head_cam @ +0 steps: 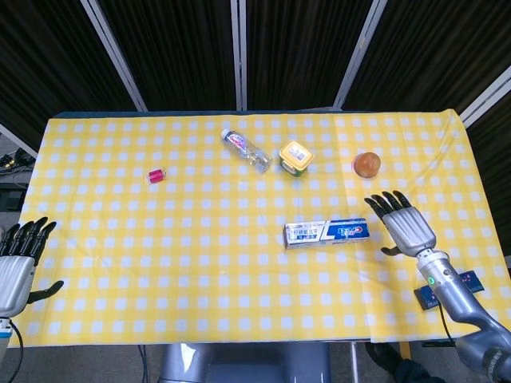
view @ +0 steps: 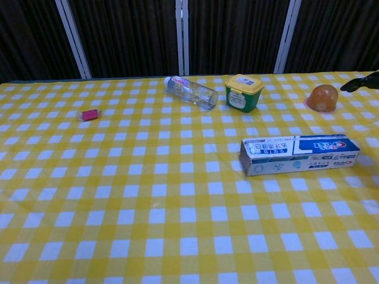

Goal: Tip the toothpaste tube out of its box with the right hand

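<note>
Lying flat on the yellow checked desk (head_cam: 160, 239), long side crosswise, just left of the right robot hand (head_cam: 406, 225): the toothpaste box (head_cam: 327, 232), not yet touched. Right robot hand hovering beside the box's right end, fingers spread, holding nothing; left robot hand (head_cam: 17, 263) far off at the desk's near left edge, likewise spread and empty. Probably light, thin card, easily crushed and somewhat slick. Best pinched across the long side faces near the right end, then raised so the left end, seemingly open in the chest view, dips and releases the tube.
</note>
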Robot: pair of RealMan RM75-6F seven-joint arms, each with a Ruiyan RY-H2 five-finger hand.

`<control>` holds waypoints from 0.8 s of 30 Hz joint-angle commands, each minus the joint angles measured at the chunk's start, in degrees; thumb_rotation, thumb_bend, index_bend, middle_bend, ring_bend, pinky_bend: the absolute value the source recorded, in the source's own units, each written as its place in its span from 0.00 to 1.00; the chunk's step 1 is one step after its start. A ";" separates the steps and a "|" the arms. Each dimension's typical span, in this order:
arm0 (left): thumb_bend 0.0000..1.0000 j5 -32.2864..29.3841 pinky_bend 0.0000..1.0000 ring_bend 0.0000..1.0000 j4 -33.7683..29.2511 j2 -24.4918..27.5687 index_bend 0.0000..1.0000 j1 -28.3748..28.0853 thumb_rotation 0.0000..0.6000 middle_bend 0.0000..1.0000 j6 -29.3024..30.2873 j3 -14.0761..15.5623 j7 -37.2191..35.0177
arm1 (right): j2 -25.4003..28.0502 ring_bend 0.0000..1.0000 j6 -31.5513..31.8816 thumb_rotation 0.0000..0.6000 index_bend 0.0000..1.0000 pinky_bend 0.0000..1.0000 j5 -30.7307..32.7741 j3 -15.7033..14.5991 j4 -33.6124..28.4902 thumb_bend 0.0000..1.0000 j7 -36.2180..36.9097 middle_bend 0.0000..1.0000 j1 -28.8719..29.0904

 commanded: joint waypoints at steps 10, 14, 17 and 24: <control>0.00 -1.74 0.00 0.00 0.36 -0.63 0.00 -0.58 1.00 0.00 -0.74 -0.42 0.95 | -7.98 0.13 -9.31 1.00 0.13 0.19 4.13 -0.88 7.00 0.00 1.41 0.19 6.64; 0.00 -1.84 0.00 0.00 0.49 -0.63 0.00 -0.73 1.00 0.00 -1.02 -0.31 0.75 | -9.48 0.19 -8.87 1.00 0.16 0.21 3.86 -1.54 7.21 0.00 2.07 0.25 6.99; 0.00 -2.02 0.00 0.00 0.49 -0.58 0.00 -0.86 1.00 0.00 -1.23 -0.35 0.38 | -10.81 0.24 -7.85 1.00 0.19 0.26 4.07 -1.56 7.32 0.03 1.63 0.29 7.02; 0.00 -2.33 0.00 0.00 0.75 -0.46 0.00 -1.05 1.00 0.00 -1.47 -0.33 -0.36 | -14.89 0.32 -5.26 1.00 0.35 0.36 5.23 -1.51 8.53 0.10 -0.53 0.36 7.50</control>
